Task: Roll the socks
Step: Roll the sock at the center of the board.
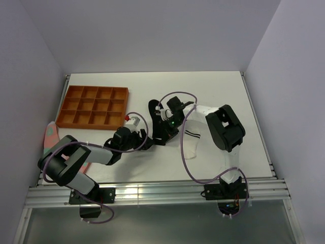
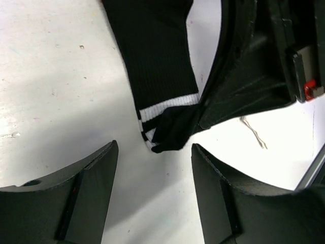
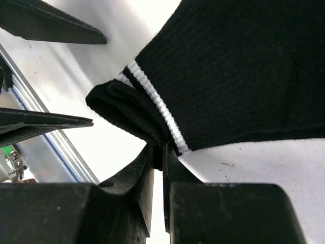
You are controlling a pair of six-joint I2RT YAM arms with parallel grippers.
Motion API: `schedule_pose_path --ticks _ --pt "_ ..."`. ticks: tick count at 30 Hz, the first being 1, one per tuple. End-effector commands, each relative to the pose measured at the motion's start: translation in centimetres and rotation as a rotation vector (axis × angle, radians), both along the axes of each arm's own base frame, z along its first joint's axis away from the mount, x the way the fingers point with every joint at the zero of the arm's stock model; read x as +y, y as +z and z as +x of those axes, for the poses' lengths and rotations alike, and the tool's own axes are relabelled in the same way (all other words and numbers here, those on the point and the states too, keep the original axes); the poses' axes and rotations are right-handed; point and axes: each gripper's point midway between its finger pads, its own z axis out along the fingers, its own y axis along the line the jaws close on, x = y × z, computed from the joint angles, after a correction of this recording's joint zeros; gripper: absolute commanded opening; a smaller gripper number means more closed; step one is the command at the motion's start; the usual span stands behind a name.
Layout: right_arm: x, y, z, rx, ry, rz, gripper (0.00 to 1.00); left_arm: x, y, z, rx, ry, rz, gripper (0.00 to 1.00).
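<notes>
A white surface (image 1: 152, 84), lightly scuffed and speckled, sits boxed in by a plain pale back wall (image 1: 152, 30) and two pale side walls (image 1: 25, 76). Aluminium rails (image 1: 162, 192) run along its near edge under soft, even light.

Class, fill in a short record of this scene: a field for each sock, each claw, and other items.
right claw: shut on cuff of black sock
left claw: open, empty, facing that cuff
black sock: lies flat, striped cuff bunched
white sock: lies flat, right of the black one, unheld
other: orange tray, far left; pink cloth, left edge
</notes>
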Motion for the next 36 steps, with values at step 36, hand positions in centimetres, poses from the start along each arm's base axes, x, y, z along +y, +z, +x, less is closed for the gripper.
schedule_pose_path --ticks 36 --pt "-1.0 -0.9 0.2 0.018 0.018 -0.069 0.01 -1.7 -2.7 0.7 0.026 -0.07 0.078 0.28"
